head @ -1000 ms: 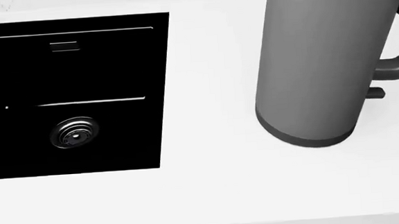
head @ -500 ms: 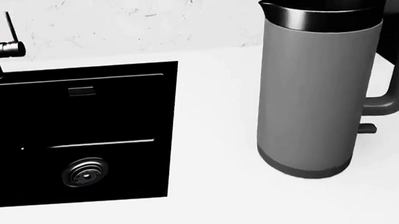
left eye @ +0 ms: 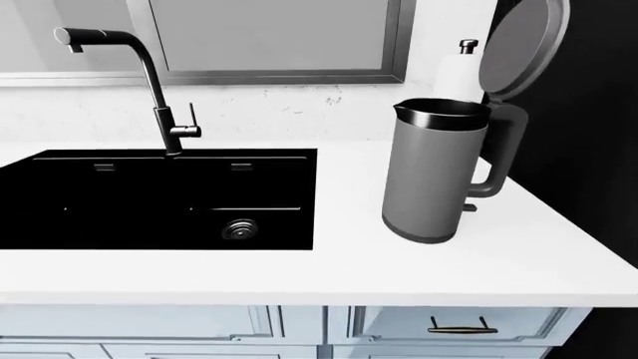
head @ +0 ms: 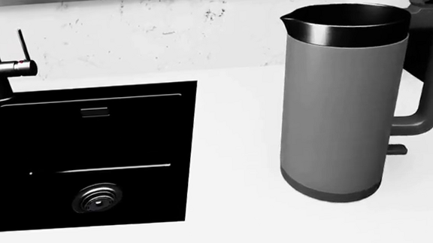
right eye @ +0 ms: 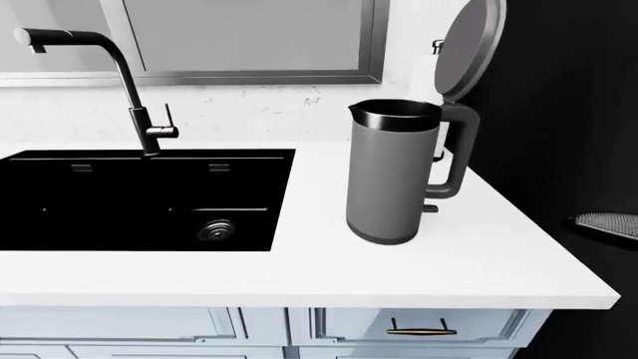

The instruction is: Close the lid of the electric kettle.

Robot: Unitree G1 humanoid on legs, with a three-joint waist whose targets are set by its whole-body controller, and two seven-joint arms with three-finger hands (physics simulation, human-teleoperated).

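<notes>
Kettle lid standing upright, robot hands unseen, grip state indeterminable; risk of toppling kettle on surface through sideways push.

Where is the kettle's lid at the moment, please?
In the left-eye view the lid stands open, swung up at upper right above the kettle, over its handle, on the counter right of the sink.

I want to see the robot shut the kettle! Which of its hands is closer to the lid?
Neither can be named: no hand shows in any view. The kettle stands on the counter right of the sink, its lid upright and open.
</notes>
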